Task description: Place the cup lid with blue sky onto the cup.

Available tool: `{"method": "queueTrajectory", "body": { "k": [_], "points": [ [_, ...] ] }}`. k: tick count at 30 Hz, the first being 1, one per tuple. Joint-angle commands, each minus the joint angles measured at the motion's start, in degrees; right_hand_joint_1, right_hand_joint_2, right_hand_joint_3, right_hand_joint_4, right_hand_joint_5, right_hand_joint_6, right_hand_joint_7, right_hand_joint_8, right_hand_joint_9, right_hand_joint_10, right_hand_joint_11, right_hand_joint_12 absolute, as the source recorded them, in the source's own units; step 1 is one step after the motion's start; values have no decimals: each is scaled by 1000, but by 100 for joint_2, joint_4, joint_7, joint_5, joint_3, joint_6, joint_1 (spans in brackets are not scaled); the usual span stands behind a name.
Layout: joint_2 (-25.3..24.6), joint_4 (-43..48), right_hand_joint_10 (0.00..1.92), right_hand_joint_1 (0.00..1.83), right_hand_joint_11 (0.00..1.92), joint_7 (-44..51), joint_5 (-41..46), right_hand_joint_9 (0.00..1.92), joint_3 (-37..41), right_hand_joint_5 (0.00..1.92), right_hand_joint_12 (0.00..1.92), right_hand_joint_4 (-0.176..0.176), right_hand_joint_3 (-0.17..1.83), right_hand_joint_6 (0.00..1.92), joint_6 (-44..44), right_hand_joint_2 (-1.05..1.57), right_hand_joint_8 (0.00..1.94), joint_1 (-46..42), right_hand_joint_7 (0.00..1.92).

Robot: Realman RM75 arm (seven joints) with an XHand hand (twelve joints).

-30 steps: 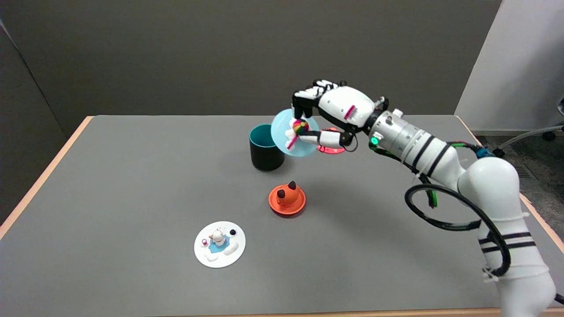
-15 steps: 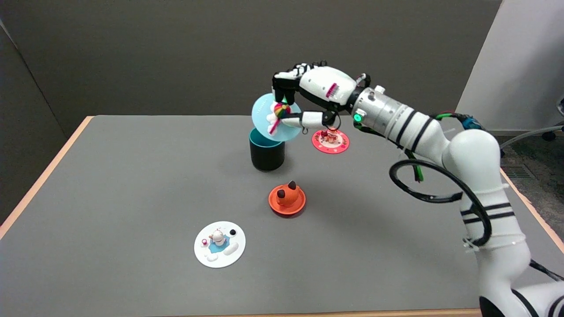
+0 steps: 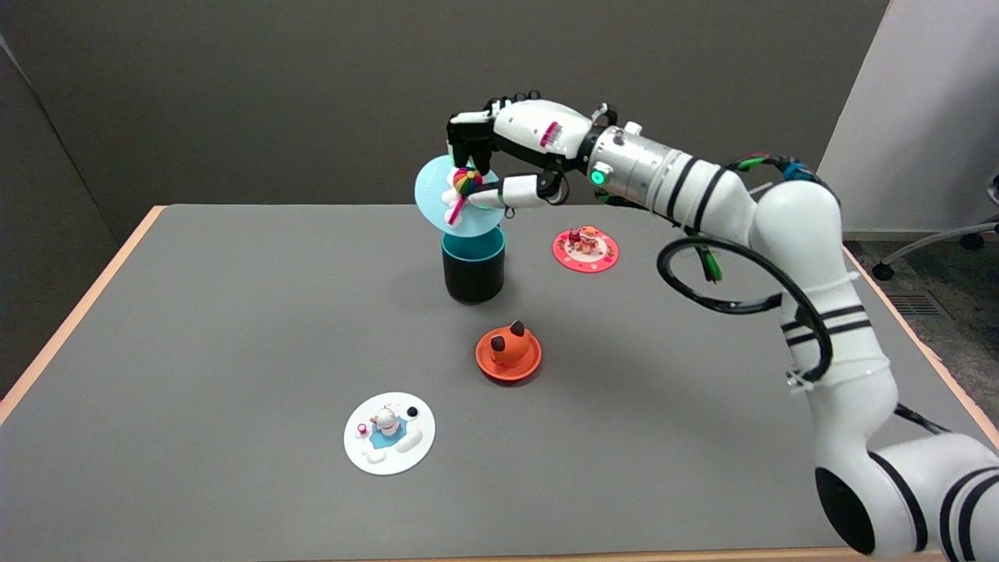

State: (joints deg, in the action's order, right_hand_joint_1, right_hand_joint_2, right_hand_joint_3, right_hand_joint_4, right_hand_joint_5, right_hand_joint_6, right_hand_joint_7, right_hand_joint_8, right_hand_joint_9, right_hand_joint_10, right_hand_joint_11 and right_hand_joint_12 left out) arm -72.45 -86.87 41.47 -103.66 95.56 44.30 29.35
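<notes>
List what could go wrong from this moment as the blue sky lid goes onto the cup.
1. The right hand holds the blue sky lid steeply tilted above the cup; released like this, it may land edge-first and slide off.
2. The lid appears offset toward the cup's far-left rim, so it could seat askew.
3. Pushing down off-centre might tip the cup.

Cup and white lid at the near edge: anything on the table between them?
Nothing. In the head view the grey table is bare between the cup and the white lid. The orange lid sits right of that line.
</notes>
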Motion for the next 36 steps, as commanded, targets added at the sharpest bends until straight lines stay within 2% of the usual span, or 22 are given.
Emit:
{"method": "queueTrajectory", "body": {
  "k": [1,3,5,16,36],
  "points": [
    [-82,1186,1318,1082,257,-545,-700,447,-616,530,1634,-18,211,1769,354,1248,1469,1181,639],
    [-90,1366,1335,1081,256,-609,-810,450,-638,526,1628,-21,219,1780,392,1247,1473,1277,638],
    [-98,1512,1282,1078,277,-664,-947,451,-641,511,1592,-23,138,1791,427,1289,1480,1359,633],
    [-21,2044,1340,1089,268,-798,-1530,456,-593,527,1635,-27,235,1777,576,1232,1455,1572,657],
    [-146,2686,1298,1104,289,-894,-1948,470,-657,543,1662,-43,221,1765,574,1225,1410,1930,682]
  ]
}}
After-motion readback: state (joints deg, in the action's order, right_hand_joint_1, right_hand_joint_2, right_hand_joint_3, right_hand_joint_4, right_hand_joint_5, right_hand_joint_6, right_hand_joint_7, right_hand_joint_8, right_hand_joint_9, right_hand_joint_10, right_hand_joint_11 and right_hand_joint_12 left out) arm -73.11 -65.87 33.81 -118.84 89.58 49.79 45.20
